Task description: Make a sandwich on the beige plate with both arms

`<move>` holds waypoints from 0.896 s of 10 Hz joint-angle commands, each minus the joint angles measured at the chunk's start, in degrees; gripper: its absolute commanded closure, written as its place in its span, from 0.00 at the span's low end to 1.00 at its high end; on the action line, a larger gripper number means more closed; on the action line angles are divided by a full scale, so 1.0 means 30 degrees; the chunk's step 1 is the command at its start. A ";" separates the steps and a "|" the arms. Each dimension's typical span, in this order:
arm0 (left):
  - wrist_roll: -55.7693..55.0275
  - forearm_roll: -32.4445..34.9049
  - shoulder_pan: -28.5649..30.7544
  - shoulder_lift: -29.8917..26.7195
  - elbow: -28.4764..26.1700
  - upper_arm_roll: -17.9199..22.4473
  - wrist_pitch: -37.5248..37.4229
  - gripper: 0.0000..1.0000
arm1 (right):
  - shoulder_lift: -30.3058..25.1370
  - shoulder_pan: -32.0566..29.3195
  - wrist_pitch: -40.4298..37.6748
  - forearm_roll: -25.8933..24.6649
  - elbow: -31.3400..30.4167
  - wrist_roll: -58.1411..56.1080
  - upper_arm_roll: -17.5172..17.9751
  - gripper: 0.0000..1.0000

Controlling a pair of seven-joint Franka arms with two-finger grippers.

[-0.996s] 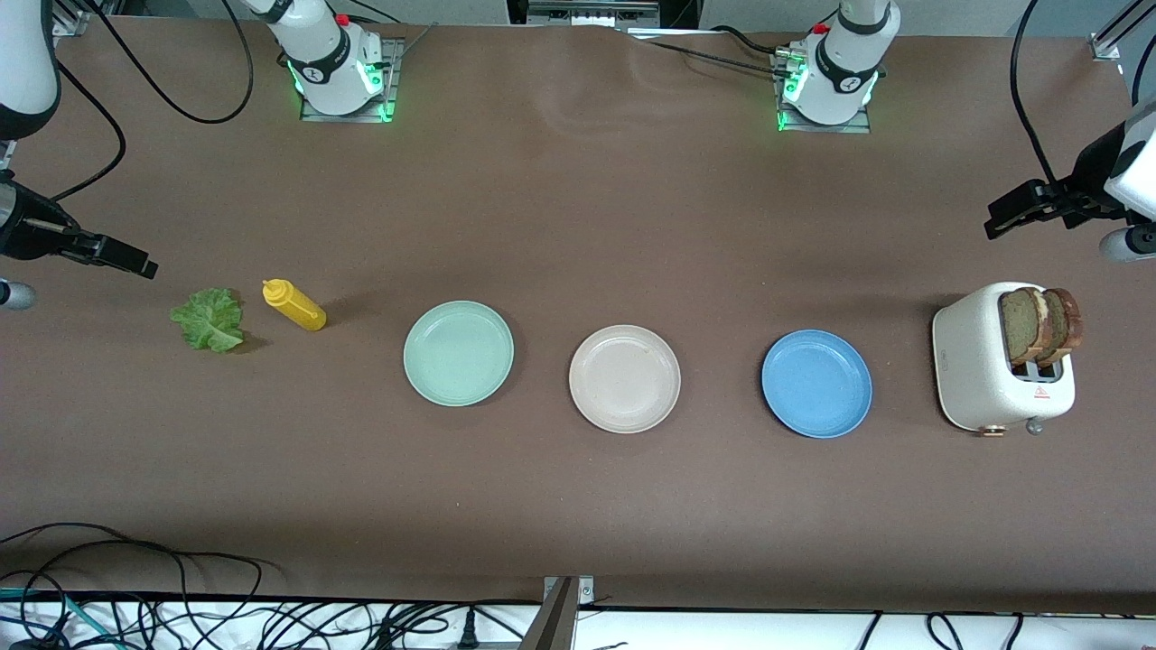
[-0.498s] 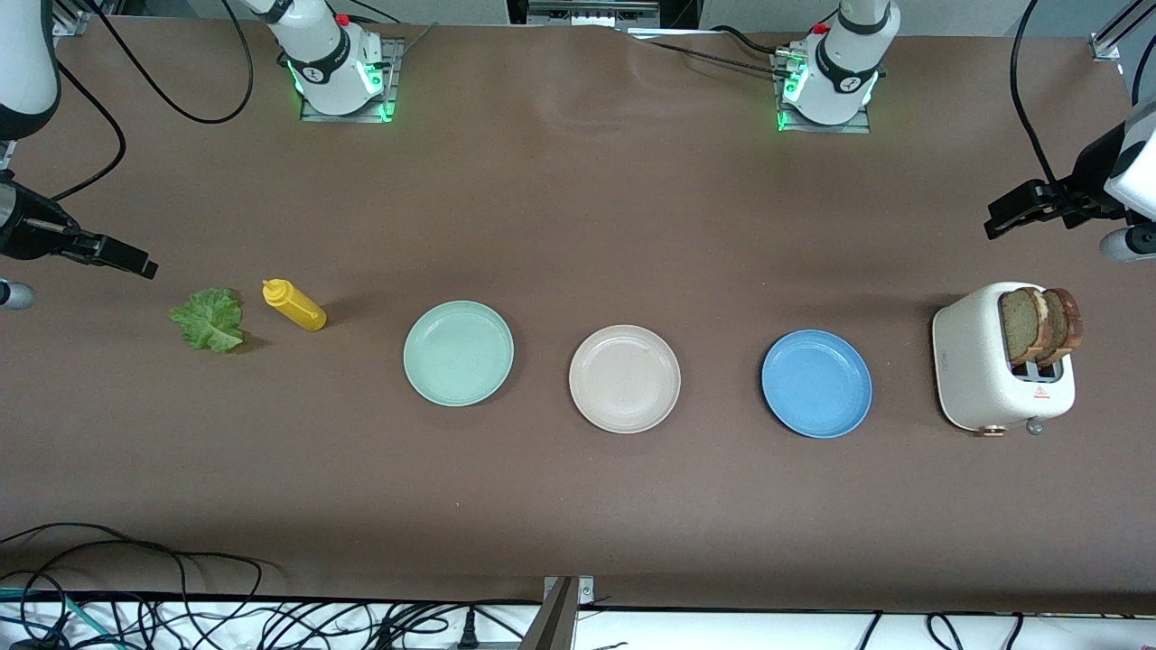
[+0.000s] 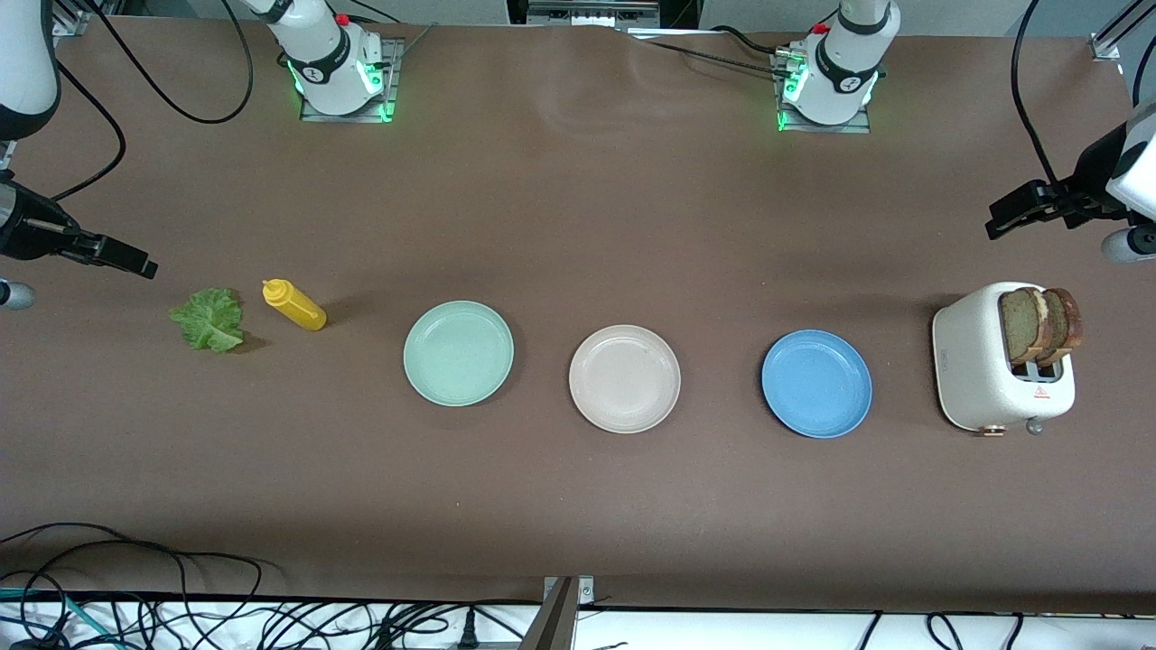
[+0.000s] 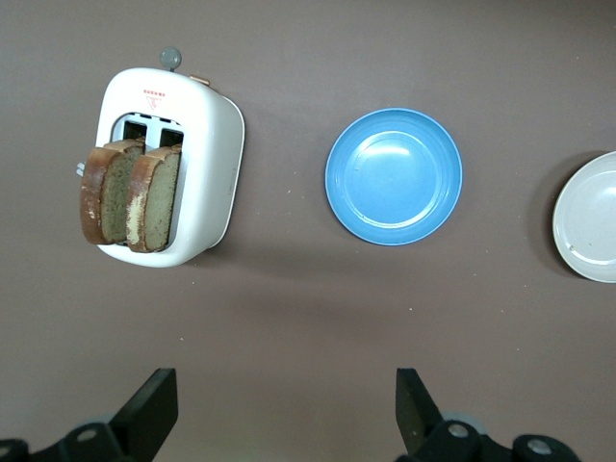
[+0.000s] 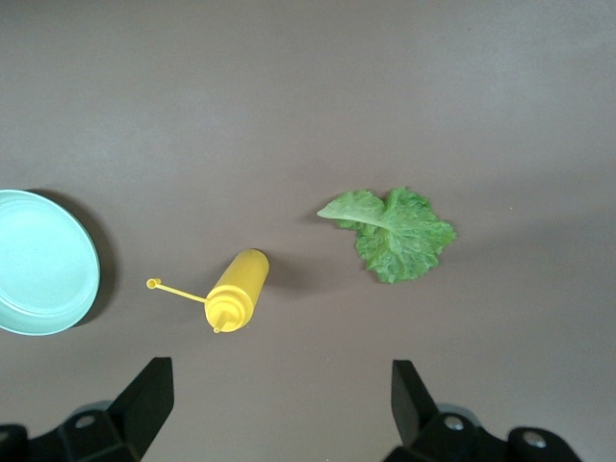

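Observation:
The beige plate (image 3: 624, 378) lies bare in the middle of a row of three plates; its edge shows in the left wrist view (image 4: 589, 219). Two brown bread slices (image 3: 1039, 325) (image 4: 130, 192) stand upright in the slots of a white toaster (image 3: 975, 361) (image 4: 217, 144) at the left arm's end. A green lettuce leaf (image 3: 209, 319) (image 5: 395, 231) lies flat at the right arm's end. My left gripper (image 3: 1001, 218) (image 4: 286, 385) hangs open over bare table beside the toaster. My right gripper (image 3: 135, 264) (image 5: 279, 375) hangs open over bare table beside the lettuce. Both hold nothing.
A mint-green plate (image 3: 458, 353) (image 5: 38, 262) and a blue plate (image 3: 816, 384) (image 4: 394, 175) flank the beige one. A yellow squeeze bottle (image 3: 295, 306) (image 5: 238, 289) lies on its side between the lettuce and the mint-green plate. Cables hang along the table edge nearest the front camera.

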 commanded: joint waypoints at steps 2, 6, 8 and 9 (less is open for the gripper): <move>0.0061 -0.0582 0.0187 0.0278 0.0608 -0.0061 -0.0331 0.00 | -0.0113 -0.0112 -0.0070 -0.0201 -0.0112 -0.0167 0.0024 0.00; 0.0031 -0.0320 0.0158 0.0452 0.0608 -0.0061 -0.0273 0.00 | -0.0113 -0.0112 -0.0099 -0.0201 -0.0170 -0.0167 -0.0035 0.00; 0.0090 -0.0348 0.0187 0.0542 0.0608 -0.0061 -0.0185 0.00 | -0.0113 -0.0142 -0.0070 -0.0201 -0.0170 -0.0196 -0.0035 0.00; 0.0090 -0.0319 0.0187 0.0890 0.0608 -0.0061 -0.0040 0.00 | -0.0113 -0.0142 -0.0070 -0.0201 -0.0142 -0.0196 -0.0035 0.00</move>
